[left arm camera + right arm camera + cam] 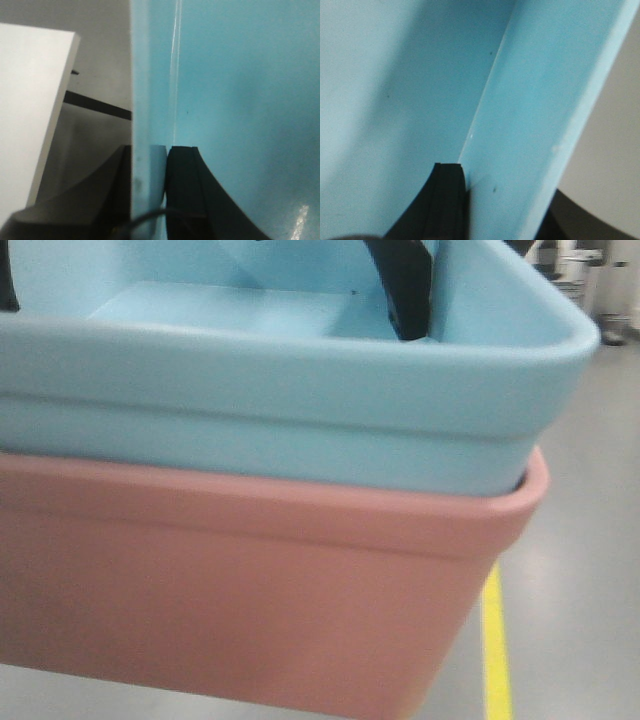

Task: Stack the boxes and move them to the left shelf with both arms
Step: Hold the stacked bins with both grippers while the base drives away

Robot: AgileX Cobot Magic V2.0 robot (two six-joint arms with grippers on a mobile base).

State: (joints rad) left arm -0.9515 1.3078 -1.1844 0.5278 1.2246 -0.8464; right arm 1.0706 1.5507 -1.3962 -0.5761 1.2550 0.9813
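The light blue box (300,420) sits nested inside the salmon pink box (240,580), and both fill the front view very close up. My left gripper (148,180) is shut on the blue box's side wall (150,75), one dark finger (187,195) inside and the other outside. My right gripper (505,200) is shut on the opposite wall (535,125) in the same way, with its inner finger (447,200) against the blue surface. In the front view the right inner finger (405,290) reaches down into the blue box. The left shelf is out of view.
Grey floor with a yellow line (495,640) lies below and right of the boxes. A white tabletop (30,100) shows left of the blue wall in the left wrist view, with a dark stripe (95,102) on the floor beyond it.
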